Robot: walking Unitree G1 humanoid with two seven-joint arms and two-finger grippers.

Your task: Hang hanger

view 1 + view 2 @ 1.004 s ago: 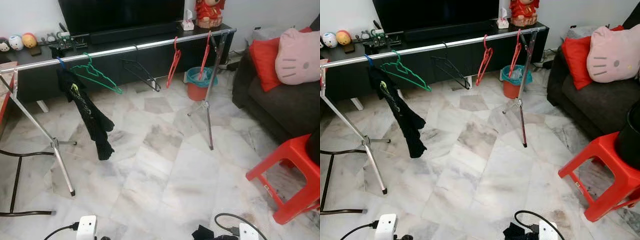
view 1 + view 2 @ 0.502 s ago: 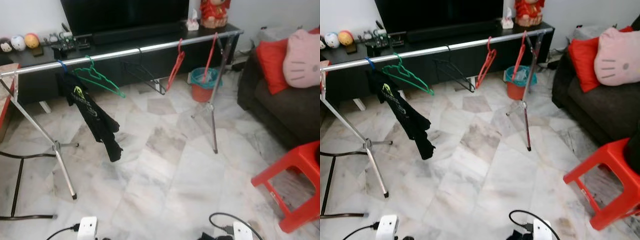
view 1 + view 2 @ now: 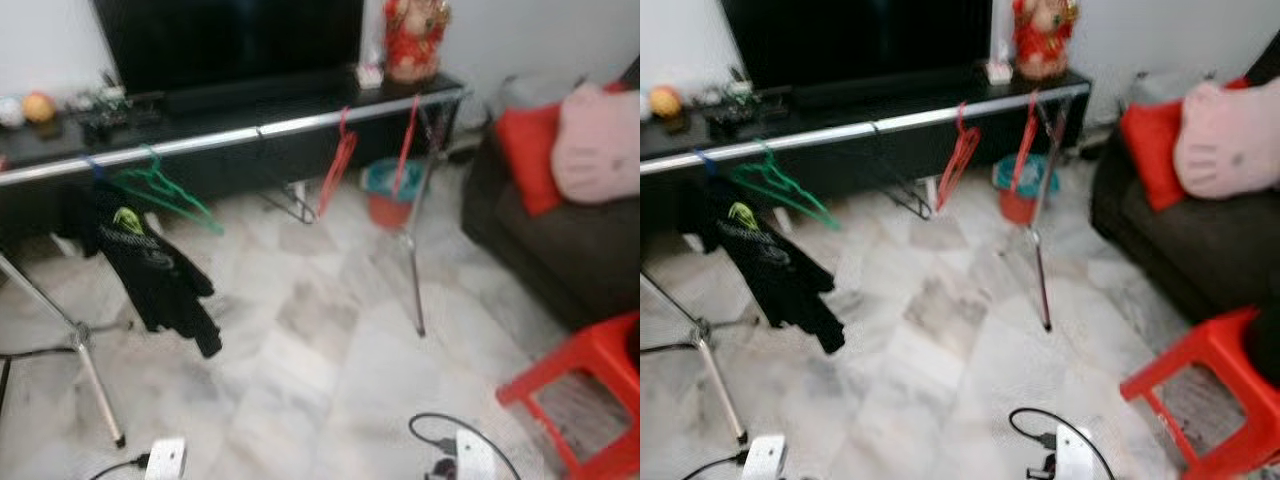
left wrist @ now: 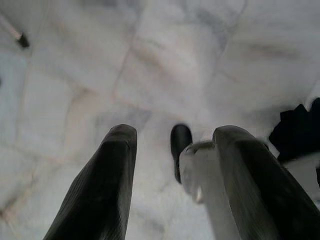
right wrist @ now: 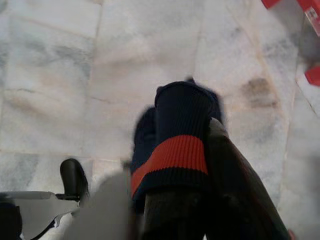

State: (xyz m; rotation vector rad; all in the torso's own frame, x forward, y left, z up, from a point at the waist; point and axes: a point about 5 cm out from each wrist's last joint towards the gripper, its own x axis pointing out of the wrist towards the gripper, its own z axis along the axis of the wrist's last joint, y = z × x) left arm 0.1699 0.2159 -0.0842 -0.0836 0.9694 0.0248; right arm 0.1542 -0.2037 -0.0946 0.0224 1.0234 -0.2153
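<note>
- Five hangers hung on the silver rail (image 3: pixel 210 137) as I counted: one blue hanger, one green hanger (image 3: pixel 160 193), one black hanger (image 3: pixel 285 200), two red hangers (image 3: pixel 338 172); the second red hanger (image 3: pixel 405 148) was near the rail's right end.
- One black garment (image 3: pixel 150 280) hung near the rail's left end, beside the green one; it hung from the blue hanger.
- One rail on two leg stands, blurred; it stood in front of one black TV bench (image 3: pixel 250 115).
- One red bin (image 3: pixel 390 195) sat on the floor behind the right stand.
- One red stool (image 3: pixel 585 395) was at my right, in front of one dark sofa (image 3: pixel 560 250) with one red cushion (image 3: pixel 525 155) and one pink cushion (image 3: pixel 600 140).
- Left gripper (image 4: pixel 172 172) pointed at marble floor (image 4: pixel 175 60), its two fingers spread wide, nothing between them.
- Right gripper (image 5: pixel 172 200) pointed down at the floor, pinching one navy cloth with red band (image 5: pixel 177 145) at its tips.
</note>
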